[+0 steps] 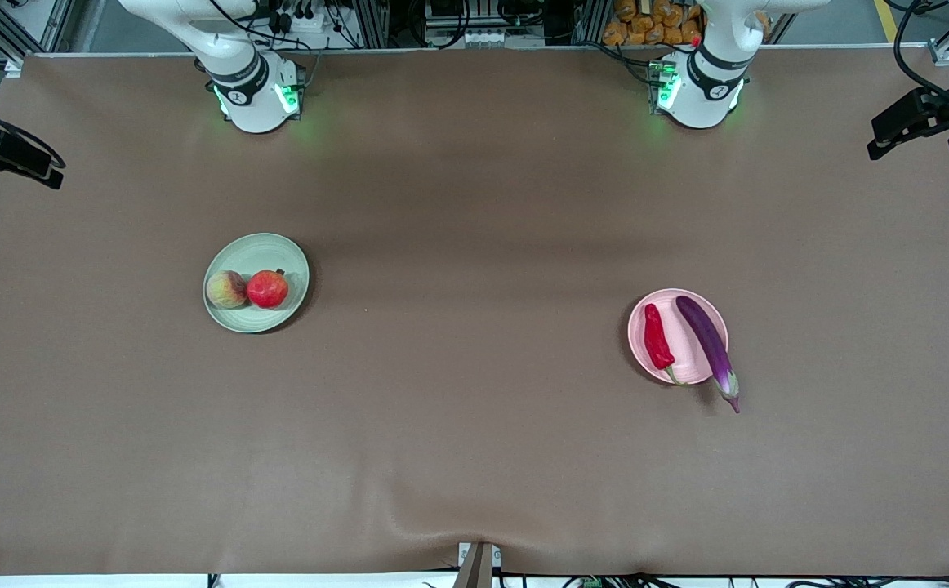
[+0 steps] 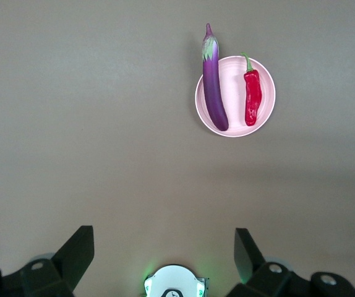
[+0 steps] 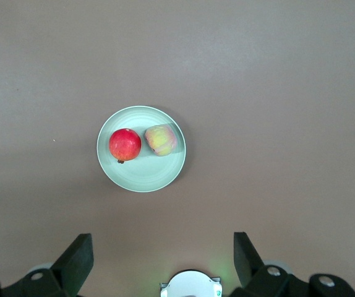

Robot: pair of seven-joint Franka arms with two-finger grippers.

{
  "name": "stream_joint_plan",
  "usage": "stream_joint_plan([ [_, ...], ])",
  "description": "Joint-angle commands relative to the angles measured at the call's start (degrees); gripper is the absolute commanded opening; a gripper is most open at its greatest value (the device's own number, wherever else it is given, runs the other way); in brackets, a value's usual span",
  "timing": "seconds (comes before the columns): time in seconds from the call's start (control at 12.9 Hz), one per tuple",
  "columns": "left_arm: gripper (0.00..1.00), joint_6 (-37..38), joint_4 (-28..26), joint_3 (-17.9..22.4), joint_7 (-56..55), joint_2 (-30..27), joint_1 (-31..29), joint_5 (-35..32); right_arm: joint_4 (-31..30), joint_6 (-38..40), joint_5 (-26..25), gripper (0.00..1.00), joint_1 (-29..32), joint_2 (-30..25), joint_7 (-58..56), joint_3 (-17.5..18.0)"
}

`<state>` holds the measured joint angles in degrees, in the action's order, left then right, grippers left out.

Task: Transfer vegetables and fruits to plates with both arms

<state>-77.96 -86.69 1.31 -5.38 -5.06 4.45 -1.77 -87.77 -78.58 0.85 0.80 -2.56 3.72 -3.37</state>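
The pale green plate holds the peach and the red pomegranate-like fruit side by side. The pink plate holds the red chili pepper and the purple eggplant, whose stem end hangs over the rim nearer the front camera. My left gripper is open and empty, high over the table, with the pink plate in its view. My right gripper is open and empty, high over the table, with the green plate in its view.
The brown table cover bears only the two plates. Both arm bases stand along the table's edge farthest from the front camera. Black hands show at the front view's side edges.
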Motion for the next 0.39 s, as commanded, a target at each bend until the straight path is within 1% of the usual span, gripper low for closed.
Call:
stream_joint_plan([
  [0.0, 1.0, 1.1, 0.5, -0.2, -0.1, -0.2, -0.1, -0.3, 0.1, -0.2, -1.5, 1.0, 0.9, -0.3, -0.7, 1.4],
  [0.31, 1.0, 1.2, 0.5, -0.1, -0.1, -0.2, -0.1, -0.3, 0.1, -0.3, -1.4, 1.0, 0.7, -0.2, -0.6, 1.4],
])
